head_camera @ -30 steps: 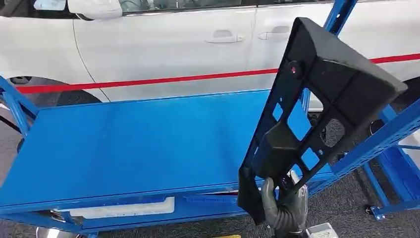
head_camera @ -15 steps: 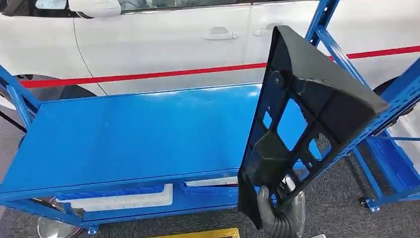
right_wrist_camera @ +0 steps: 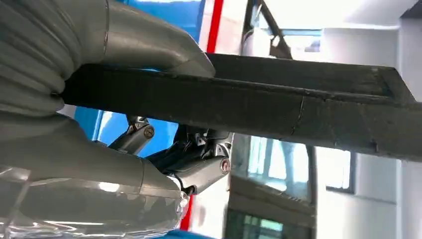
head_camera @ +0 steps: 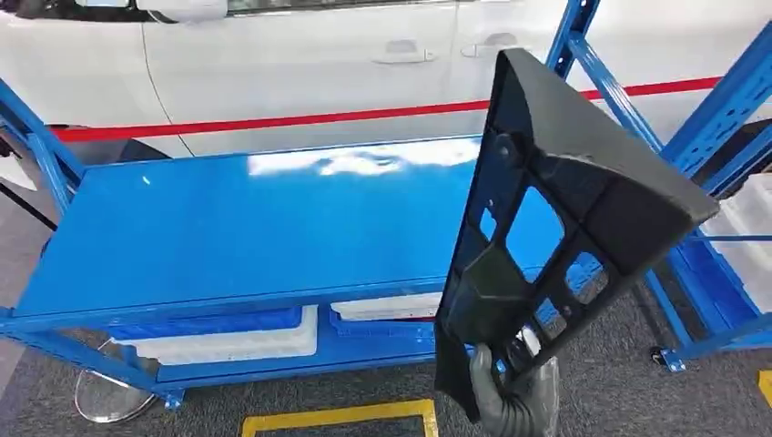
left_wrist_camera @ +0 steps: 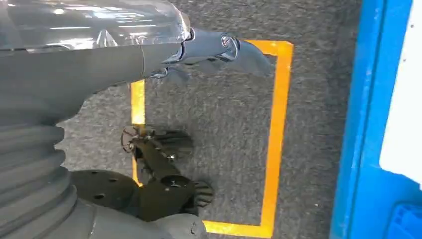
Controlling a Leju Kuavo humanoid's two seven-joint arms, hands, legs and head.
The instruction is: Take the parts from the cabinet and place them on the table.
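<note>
A large black plastic part (head_camera: 564, 209), a flat frame with cut-out windows and a wedge-shaped top, stands nearly upright over the right end of the blue table (head_camera: 273, 228). My right hand (head_camera: 510, 401) grips its lower end below the table's front edge. In the right wrist view the thumb (right_wrist_camera: 149, 45) lies over the part's dark edge (right_wrist_camera: 298, 109), with the darker fingers under it. My left hand (left_wrist_camera: 214, 50) hangs over the grey carpet, fingers stretched out and holding nothing.
A white car (head_camera: 300, 73) with a red stripe stands behind the table. Blue rack uprights (head_camera: 719, 118) and a white bin (head_camera: 751, 218) are at the right. White bins (head_camera: 237, 341) sit on the table's lower shelf. Yellow tape (head_camera: 337, 417) marks the floor.
The camera has shifted, so the table sits higher in the picture and more floor shows. The black part stays in my right hand, now a little more upright and further left.
</note>
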